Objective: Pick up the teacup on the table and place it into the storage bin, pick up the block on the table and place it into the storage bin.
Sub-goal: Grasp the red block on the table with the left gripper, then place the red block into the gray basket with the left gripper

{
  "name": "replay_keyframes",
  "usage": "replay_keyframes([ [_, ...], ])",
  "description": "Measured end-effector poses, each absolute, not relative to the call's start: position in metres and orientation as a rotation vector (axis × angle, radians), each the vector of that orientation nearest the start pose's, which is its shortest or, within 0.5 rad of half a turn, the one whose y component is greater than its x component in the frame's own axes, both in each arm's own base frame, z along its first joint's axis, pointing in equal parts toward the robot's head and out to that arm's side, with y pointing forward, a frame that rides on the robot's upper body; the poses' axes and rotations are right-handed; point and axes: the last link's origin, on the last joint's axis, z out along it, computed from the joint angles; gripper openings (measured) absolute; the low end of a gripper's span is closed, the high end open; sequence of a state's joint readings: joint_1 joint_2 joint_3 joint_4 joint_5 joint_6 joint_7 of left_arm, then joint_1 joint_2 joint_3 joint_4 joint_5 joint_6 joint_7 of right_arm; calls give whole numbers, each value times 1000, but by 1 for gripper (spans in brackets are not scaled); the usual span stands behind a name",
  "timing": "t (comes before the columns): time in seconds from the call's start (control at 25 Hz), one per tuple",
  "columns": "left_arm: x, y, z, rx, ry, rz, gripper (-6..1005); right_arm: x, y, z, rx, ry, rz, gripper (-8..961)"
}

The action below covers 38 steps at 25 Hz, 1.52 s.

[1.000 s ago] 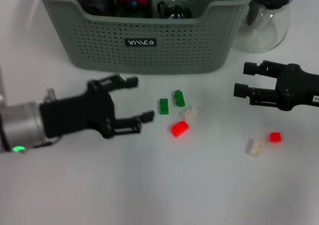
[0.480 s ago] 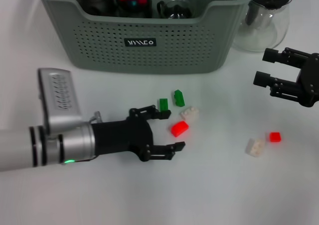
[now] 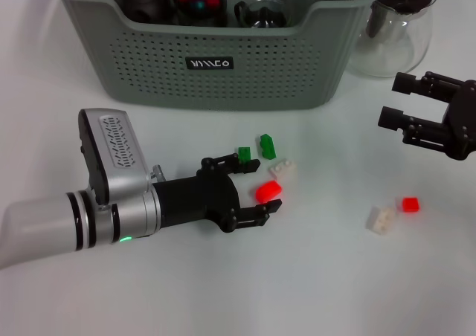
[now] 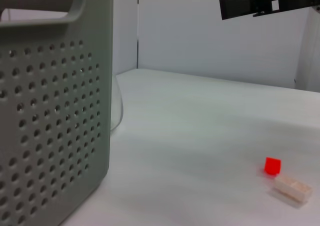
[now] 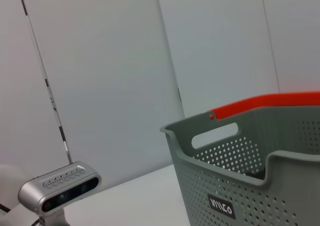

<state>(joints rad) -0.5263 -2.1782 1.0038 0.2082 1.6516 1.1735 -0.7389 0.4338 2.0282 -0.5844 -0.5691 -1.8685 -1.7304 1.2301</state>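
The red block I am after lies on the white table, out in its middle stretch in front of the storage bin, which stands against the far edge. My left gripper has its fingers spread wide on either side of the block, clenching nothing yet. Just beyond it lie a cream block and two green blocks.

The teacup step looks finished, judging by the dark things sitting inside the bin, so the block step is the one in hand. Next I would need to centre the fingers on the red block, settle level with it, and close without nudging the cream one beside it.

My right gripper hangs released near the right edge, below the glass pitcher.

My left wrist view misses the block between my fingers; it shows the bin's perforated wall and the other red and cream pair lying farther right. The right wrist view shows the bin's label and handle.
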Motion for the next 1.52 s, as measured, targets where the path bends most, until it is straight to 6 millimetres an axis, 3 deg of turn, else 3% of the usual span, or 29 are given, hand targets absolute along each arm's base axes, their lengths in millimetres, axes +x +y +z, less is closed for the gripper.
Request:
replay_keyframes([
  [0.12,-271,281,-128,-2725,-372,-584,752,284,296,29,-2603,555,970,745],
  [0.36,-272,276,-132,-2748,-376,-572,560,284,296,29,-2606,554,970,744],
  [0.8,-270,282,-135,-2748,-379,-541,486,285,294,27,-2605,562,969,744],
  [1.52,-268,284,-137,-2737,-423,-553,206,289,292,29,-2601,571,958,744],
])
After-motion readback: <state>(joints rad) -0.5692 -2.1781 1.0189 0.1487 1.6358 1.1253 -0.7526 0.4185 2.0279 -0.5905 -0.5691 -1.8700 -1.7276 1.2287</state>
